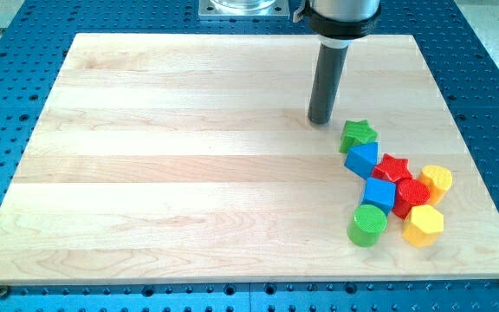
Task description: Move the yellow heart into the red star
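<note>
No hand is fitted; my tip is up-left of the green star block; yellow heart block is already crowded near the red star block.

a pale wooden board is carrying a block cluster: around the red star, green star sitting above-left, yellow heart right, green cylinder below-left.

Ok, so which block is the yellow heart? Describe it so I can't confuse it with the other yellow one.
Look at the cluster of blocks near the wooden board's lower right corner, below my tip. The yellow heart sits at the cluster's far right edge, beside the red round block and right of the red star. Unlike the flat-sided yellow hexagon below it, it has rounded lobes.
</note>
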### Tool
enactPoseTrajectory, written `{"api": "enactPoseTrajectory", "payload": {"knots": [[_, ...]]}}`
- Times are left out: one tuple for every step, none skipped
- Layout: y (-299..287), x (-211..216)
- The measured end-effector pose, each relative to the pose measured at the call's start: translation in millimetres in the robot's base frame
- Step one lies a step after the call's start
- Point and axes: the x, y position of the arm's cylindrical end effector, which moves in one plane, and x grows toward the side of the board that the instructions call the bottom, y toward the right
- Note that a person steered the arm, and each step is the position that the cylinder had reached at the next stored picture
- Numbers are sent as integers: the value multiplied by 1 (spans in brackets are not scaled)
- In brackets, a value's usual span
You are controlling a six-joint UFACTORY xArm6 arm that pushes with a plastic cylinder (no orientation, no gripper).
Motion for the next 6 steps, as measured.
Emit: {"api": "enactPoseTrajectory", "payload": {"knots": [[50,0],[139,-8],[167,33],[197,92],[233,101],[194,116]]}}
